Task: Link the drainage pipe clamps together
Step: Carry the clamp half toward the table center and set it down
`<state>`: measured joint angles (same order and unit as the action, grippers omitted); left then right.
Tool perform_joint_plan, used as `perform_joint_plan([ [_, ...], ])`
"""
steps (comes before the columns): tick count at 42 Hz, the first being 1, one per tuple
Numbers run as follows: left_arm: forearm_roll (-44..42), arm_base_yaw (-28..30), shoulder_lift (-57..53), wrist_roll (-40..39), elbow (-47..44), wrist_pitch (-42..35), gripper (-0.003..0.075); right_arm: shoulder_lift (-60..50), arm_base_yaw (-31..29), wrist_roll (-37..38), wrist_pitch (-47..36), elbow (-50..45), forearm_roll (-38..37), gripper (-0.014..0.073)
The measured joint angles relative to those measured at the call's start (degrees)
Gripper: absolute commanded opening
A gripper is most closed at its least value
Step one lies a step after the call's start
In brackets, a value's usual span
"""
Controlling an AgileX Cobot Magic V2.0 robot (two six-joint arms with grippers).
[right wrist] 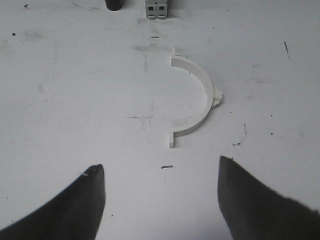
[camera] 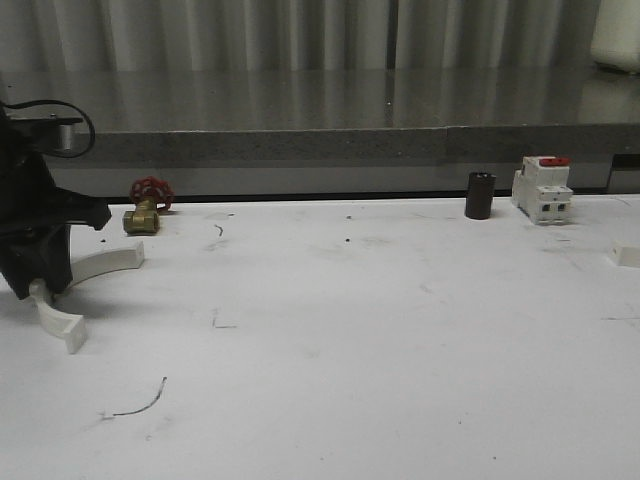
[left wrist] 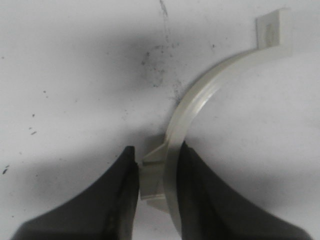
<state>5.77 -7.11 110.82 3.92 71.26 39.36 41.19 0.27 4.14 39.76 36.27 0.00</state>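
Main risk: the left gripper (left wrist: 157,187) is pinching its clamp half (left wrist: 200,107) only at the small outer lug and thin band, so the half could pivot or slip in the jaws and its end tabs would meet the other one skewed. Left arm is low at the bench's (camera: 350,330) left edge, fingers down, half-ring just off or grazing the surface. Right gripper (right wrist: 160,200) hovers with jaws spread wide, empty, over the second clamp half (right wrist: 196,102), which lies flat near the breaker (right wrist: 156,8).
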Motion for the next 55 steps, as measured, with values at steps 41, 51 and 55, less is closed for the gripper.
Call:
perform_joint_plan([
  [41, -1.80, -17.81, -1.79, -10.85, 11.31, 9.76, 0.0170, 0.00, 0.00, 0.00, 0.00, 0.00, 0.00, 0.0510],
  [51, -2.13, -24.13, 4.65, -19.60, 17.50, 9.90, 0.0170, 0.00, 0.00, 0.00, 0.09, 0.00, 0.00, 0.0510],
  [55, -2.13, -25.19, 6.66, -22.90, 19.28, 9.79, 0.0169, 0.00, 0.00, 0.00, 0.09, 0.00, 0.00, 0.0510],
])
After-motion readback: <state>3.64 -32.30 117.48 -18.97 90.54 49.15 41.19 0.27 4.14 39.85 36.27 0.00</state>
